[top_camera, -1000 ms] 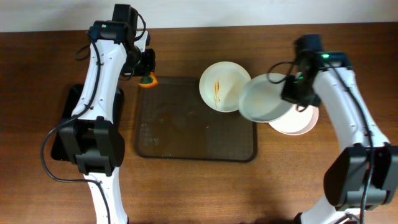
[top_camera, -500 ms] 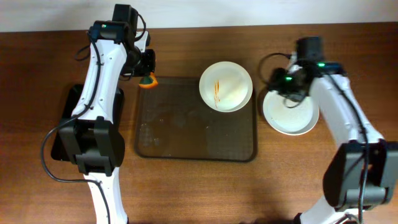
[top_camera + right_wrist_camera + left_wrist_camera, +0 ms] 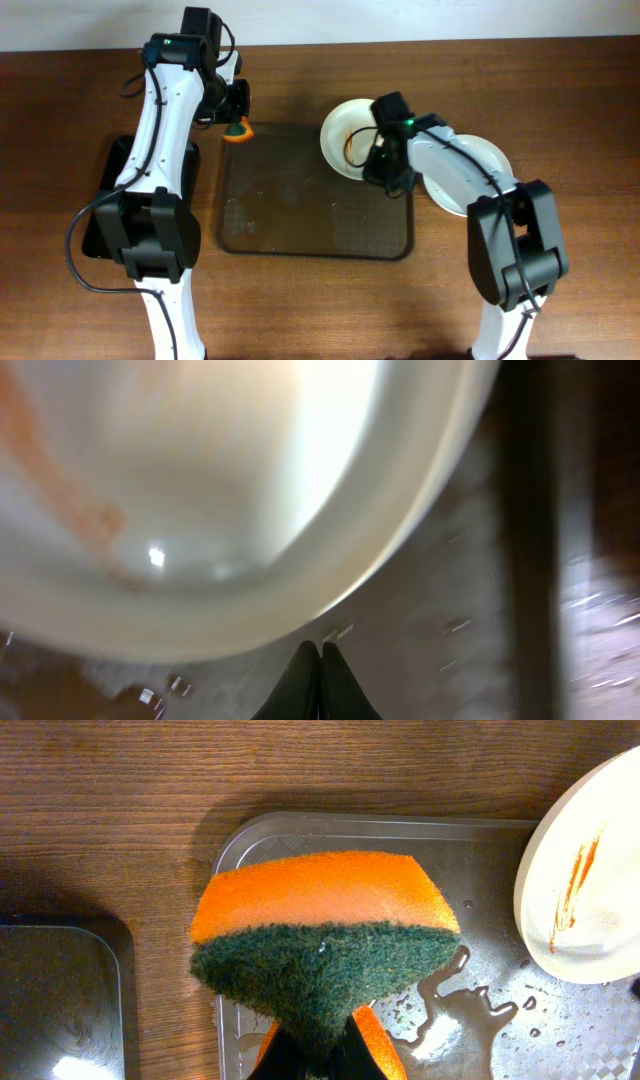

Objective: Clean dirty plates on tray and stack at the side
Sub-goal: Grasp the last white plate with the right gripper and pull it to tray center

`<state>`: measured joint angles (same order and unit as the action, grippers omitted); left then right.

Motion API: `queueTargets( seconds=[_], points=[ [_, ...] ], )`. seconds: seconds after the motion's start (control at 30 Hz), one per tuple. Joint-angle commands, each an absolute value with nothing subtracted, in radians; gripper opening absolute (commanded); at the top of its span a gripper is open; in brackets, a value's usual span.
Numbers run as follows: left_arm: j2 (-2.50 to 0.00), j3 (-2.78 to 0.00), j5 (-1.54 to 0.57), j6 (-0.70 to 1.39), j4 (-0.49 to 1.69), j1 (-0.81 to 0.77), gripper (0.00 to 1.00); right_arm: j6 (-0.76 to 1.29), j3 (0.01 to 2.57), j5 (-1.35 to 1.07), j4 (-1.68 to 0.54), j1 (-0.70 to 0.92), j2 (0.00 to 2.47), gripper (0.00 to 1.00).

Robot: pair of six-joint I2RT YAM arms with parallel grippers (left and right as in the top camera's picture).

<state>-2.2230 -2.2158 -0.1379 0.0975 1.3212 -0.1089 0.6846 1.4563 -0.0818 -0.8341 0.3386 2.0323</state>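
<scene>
Streaked plate (image 3: 345, 132) recorded at the tray's (image 3: 300, 215) far right corner, sponge (image 3: 320, 940) held over the far left corner.
The left pincer (image 3: 316, 1058) is seen pinching the orange-and-green sponge above the wet tray. The right pincer (image 3: 320, 665) is observed with its fingers pressed together, nothing between them, low over the tray, with the streaked plate's rim just ahead. A plain white plate (image 3: 492, 165) is noted on the surface (image 3: 300, 300) to its right, off the tray.

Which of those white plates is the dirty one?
The plate on the tray, at its far-right corner: orange-red streaks mark its middle. The plates on the table beside it look plain white.
</scene>
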Motion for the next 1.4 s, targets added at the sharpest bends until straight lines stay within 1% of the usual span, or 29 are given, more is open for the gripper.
queueTargets(
  seconds=[0.0,0.1,0.17,0.2,0.23,0.27,0.33,0.47,0.57,0.7,0.8,0.9,1.03,1.1,1.13,1.17,1.2,1.27,1.3,1.37],
  points=[
    [-2.213,-2.210,-0.130,0.081,1.329,-0.102,0.00,0.685,1.459,-0.157,-0.838,0.400,2.035,0.04],
    [-2.213,-2.210,-0.130,0.081,1.334,-0.102,0.00,0.662,1.463,-0.207,-0.838,0.398,2.017,0.05],
    [-2.213,-2.210,-0.130,0.081,1.334,-0.102,0.00,0.583,1.514,-0.224,-0.862,0.372,1.996,0.14],
    [-2.213,-2.210,-0.130,0.081,1.333,-0.102,0.00,0.556,1.547,-0.216,-0.870,0.352,1.994,0.25],
    [-2.213,-2.210,-0.130,0.081,1.333,-0.102,0.00,0.557,1.576,-0.142,-0.867,0.315,1.994,0.37],
    [-2.213,-2.210,-0.130,0.081,1.333,-0.102,0.00,0.557,1.576,-0.093,-0.860,0.289,1.995,0.41],
    [-2.213,-2.210,-0.130,0.081,1.333,-0.102,0.00,0.558,1.569,-0.068,-0.863,0.265,2.008,0.41],
    [-2.213,-2.210,-0.130,0.081,1.333,-0.102,0.00,0.615,1.539,-0.067,-0.880,0.268,2.070,0.40],
    [-2.213,-2.210,-0.130,0.081,1.333,-0.102,0.00,0.638,1.538,-0.072,-0.889,0.270,2.101,0.28],
    [-2.213,-2.210,-0.130,0.081,1.332,-0.102,0.00,0.638,1.538,-0.071,-0.886,0.270,2.101,0.18],
    [-2.213,-2.210,-0.130,0.081,1.322,-0.102,0.00,0.668,1.538,-0.076,-0.886,0.270,2.123,0.04],
    [-2.213,-2.210,-0.130,0.081,1.322,-0.102,0.00,0.667,1.538,-0.139,-0.906,0.303,2.143,0.04],
    [-2.213,-2.210,-0.130,0.081,1.322,-0.102,0.00,0.665,1.539,-0.155,-0.989,0.443,2.142,0.04],
    [-2.213,-2.210,-0.130,0.081,1.322,-0.102,0.00,0.624,1.539,-0.218,-1.000,0.492,2.128,0.24],
    [-2.213,-2.210,-0.130,0.081,1.322,-0.102,0.00,0.579,1.549,-0.246,-0.999,0.492,2.113,0.36],
    [-2.213,-2.210,-0.130,0.081,1.322,-0.102,0.00,0.480,1.580,-0.251,-0.998,0.483,2.104,0.56],
    [-2.213,-2.210,-0.130,0.081,1.322,-0.102,0.00,0.402,1.610,-0.252,-0.982,0.469,2.104,0.70],
    [-2.213,-2.210,-0.130,0.081,1.322,-0.102,0.00,0.281,1.616,-0.250,-0.877,0.449,2.105,0.73],
    [-2.213,-2.210,-0.130,0.081,1.322,-0.102,0.00,0.265,1.616,-0.250,-0.832,0.443,2.115,0.71],
    [-2.213,-2.210,-0.130,0.081,1.322,-0.102,0.00,0.266,1.615,-0.221,-0.743,0.446,2.147,0.60]
  ],
)
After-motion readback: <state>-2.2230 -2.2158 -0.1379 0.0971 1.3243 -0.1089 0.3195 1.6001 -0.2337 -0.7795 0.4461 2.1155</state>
